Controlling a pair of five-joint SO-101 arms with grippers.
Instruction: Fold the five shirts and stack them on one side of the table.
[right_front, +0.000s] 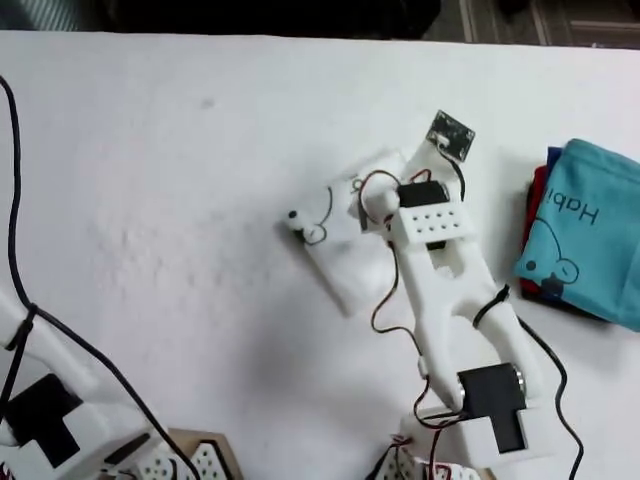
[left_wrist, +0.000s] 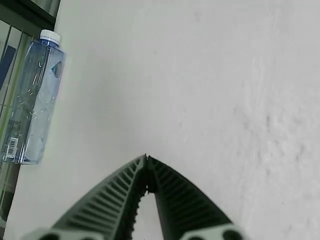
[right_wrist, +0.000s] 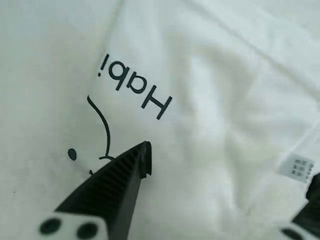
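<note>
Right gripper (right_wrist: 230, 170): spread wide, one black finger (right_wrist: 125, 185) low over the white shirt (right_wrist: 225, 100). The other finger is cut by the frame edge. No cloth is pinched.
Left gripper (left_wrist: 146, 167): fully closed, tips meeting, nothing between them, bare table (left_wrist: 225, 75) beneath.
White shirt, location: mid-table, under my right arm (right_front: 450, 290); partly bunched, with soft folds across it.
Print (right_wrist: 135, 92): dark lettering with a curved line and a dot, just beside my right finger.
Tag (right_wrist: 297, 165): small white label on the cloth, near the far finger.
Stack (right_front: 590, 230): at the table's right edge, well apart from the white shirt. The teal shirt (right_front: 600, 270) is on top, folded.
Surroundings: a water bottle (left_wrist: 32, 95) at the table's edge, well apart from my left gripper; a black cable (right_front: 15, 200) trailing down the left side of the table.
Obstruction: in the high view my right arm covers much of the white shirt.
Cut off: the stack runs past the frame edge. The shirts under the teal one show only as a red edge (right_front: 533, 215) and a blue edge (right_front: 553, 155).
Hard to make out: the white shirt's outline against the white table.
</note>
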